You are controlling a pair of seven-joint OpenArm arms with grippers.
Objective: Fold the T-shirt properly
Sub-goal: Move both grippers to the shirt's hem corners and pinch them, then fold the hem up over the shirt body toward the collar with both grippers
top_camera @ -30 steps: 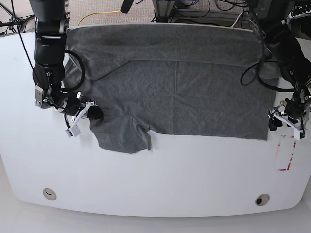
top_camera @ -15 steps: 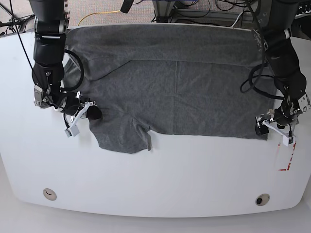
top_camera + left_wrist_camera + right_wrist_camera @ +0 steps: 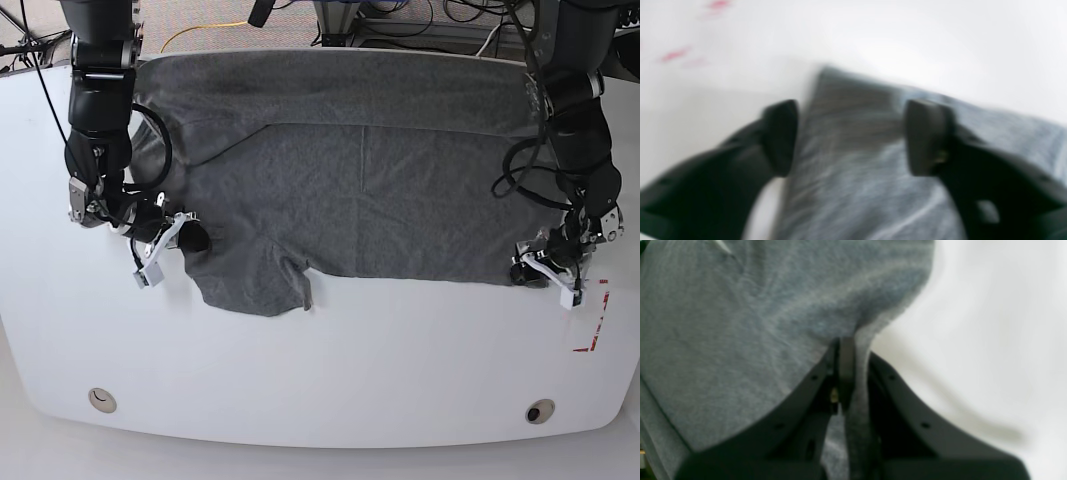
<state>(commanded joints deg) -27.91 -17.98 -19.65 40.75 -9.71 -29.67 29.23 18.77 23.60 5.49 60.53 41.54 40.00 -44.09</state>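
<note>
the right gripper (image 3: 848, 350) is pinched tight on a thin fold of the one t-shirt (image 3: 370, 190), at the sleeve edge; grey cloth spreads beyond and to one side of its fingers, bare white table (image 3: 330, 370) to the other. the left gripper (image 3: 853, 136) gapes wide (blurred), straddling the shirt's hem corner: one fingertip (image 3: 781, 133) over table, one over cloth. two grippers, one shirt, lying flat between them.

Heather-grey T-shirt (image 3: 370, 190), white table (image 3: 330, 360), red marks (image 3: 592, 325).
</note>
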